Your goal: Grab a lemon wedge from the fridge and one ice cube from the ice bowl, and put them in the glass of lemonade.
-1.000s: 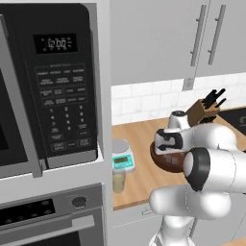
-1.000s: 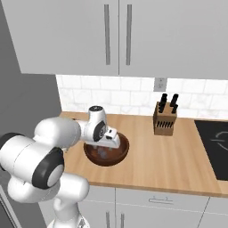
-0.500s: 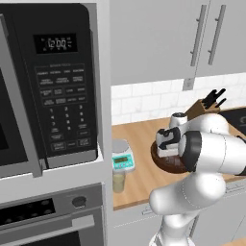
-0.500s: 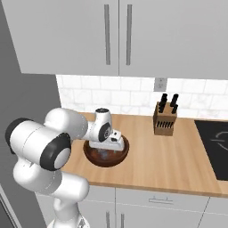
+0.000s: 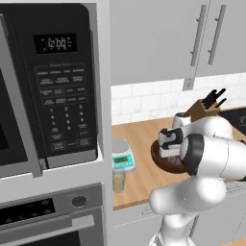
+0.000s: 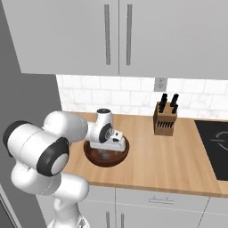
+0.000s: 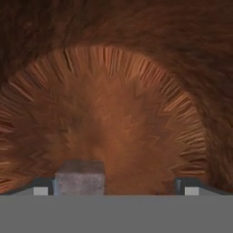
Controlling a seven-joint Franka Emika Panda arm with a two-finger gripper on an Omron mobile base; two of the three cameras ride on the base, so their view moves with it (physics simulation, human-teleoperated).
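On a wooden counter (image 6: 169, 164), the dark brown ice bowl (image 6: 107, 156) sits under the robot's hand, whose fingers (image 7: 40, 190) stand wide apart inside it, a grey ice cube (image 7: 80, 177) just beside one fingertip. The glass of lemonade (image 5: 118, 181) stands apart, before a white scale (image 5: 122, 156).

counter (image 6: 178, 156): pale wood, runs under the wall cupboards | on it: dark brown bowl (image 6: 107, 153), knife block (image 6: 164, 120) by the wall, white scale (image 5: 122, 156), glass of lemonade (image 5: 118, 181) near front edge, apparently just before the scale
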